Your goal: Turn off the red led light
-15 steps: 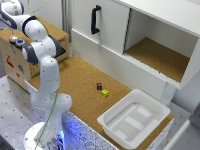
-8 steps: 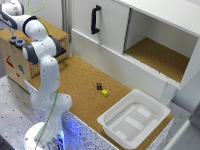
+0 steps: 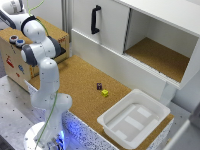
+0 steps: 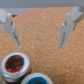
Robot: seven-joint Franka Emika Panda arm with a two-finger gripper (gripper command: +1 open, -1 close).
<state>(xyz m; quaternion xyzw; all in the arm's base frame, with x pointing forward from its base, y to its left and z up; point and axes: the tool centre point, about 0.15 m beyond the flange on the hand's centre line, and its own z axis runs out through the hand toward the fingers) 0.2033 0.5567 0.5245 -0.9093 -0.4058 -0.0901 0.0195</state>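
In the wrist view the red led light (image 4: 16,66) is a round red cap in a silver ring, on a cork-covered surface. A blue round cap (image 4: 36,79) sits right beside it. My gripper (image 4: 40,45) is open and empty, above the cork just past the red cap, with the fingers (image 4: 10,25) spread wide. The green cap is out of view. In the exterior view two round caps (image 3: 17,40) show on top of the wooden box (image 3: 10,57) at the left; their colours are unclear. The arm's hand (image 3: 11,7) is at the top left, its fingers hidden.
A white tray (image 3: 132,120) stands at the front right of the cork table. A small yellow block (image 3: 105,92) and a dark block (image 3: 99,86) lie mid-table. A white cabinet with a black handle (image 3: 95,20) and an open compartment (image 3: 155,55) stands behind.
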